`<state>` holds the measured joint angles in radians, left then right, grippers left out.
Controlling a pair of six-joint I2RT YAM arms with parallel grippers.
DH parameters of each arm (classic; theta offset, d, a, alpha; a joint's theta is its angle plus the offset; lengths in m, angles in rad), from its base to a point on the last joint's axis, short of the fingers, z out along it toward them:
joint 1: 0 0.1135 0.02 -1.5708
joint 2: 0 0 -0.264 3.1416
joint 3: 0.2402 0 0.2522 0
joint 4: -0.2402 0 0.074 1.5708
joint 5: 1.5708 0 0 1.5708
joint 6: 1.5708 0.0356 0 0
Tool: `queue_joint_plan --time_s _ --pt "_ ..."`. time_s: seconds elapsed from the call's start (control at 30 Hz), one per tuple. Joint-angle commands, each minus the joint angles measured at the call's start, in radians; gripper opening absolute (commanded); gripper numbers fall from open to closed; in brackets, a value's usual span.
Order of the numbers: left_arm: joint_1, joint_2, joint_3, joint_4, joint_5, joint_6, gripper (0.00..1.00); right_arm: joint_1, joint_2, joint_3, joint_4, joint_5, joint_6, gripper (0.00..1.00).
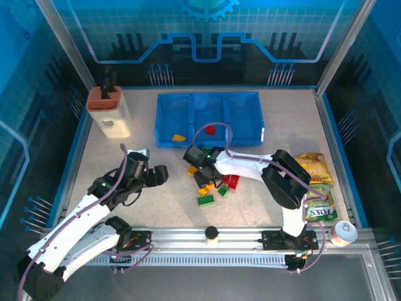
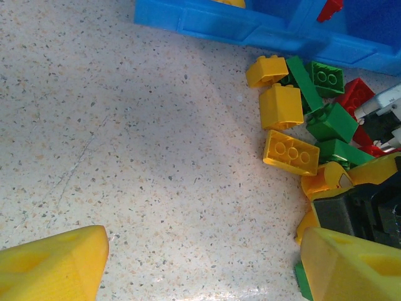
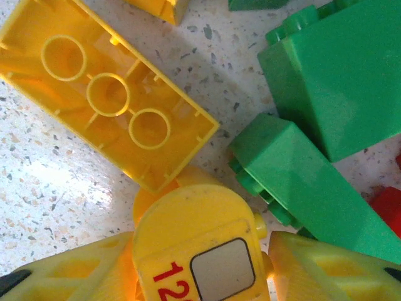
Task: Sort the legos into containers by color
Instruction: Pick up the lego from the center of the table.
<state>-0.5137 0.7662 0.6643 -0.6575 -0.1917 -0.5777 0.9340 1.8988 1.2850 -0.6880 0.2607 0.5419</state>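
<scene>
Seen from above, two arms reach across a speckled surface, the right one to a heap of bricks lying just in front of a blue tray with three compartments side by side. The overhead camera shows what is already sorted: a yellow brick in the left compartment and a red brick in the middle one. It also takes in a beige holder at the far left and a snack bag near the right edge, both well apart from the heap.

The left wrist camera gives the low angle. The left pincer stands wide open over bare surface with nothing between its yellow fingers. Yellow, green and red bricks crowd just beside its right-hand finger. Among them is an overturned yellow brick showing three round sockets, with the tray wall beyond.

The right wrist camera supplies the close-up that the other two cannot. The right pincer is closing on a rounded yellow piece printed with red digits and a grey square, a finger at each side. The overturned brick lies touching that piece at the upper left. Two green bricks lie to the right, and a sliver of red shows at the frame's edge.
</scene>
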Motion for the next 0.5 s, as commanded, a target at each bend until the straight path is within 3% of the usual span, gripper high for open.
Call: queue_joint_plan --time_s 0.0,0.23,0.47 --pt "-0.008 -0.008 -0.013 -0.013 -0.019 0.002 0.81 -0.019 0.025 0.005 0.016 -0.042 0.012 0.57" --pt "-0.008 -0.009 -0.005 -0.012 -0.027 0.006 0.81 -0.018 0.01 0.027 0.002 -0.037 0.012 0.42" --pt "-0.008 -0.009 0.004 -0.018 -0.035 0.013 0.81 0.002 -0.098 0.142 -0.09 0.023 -0.013 0.39"
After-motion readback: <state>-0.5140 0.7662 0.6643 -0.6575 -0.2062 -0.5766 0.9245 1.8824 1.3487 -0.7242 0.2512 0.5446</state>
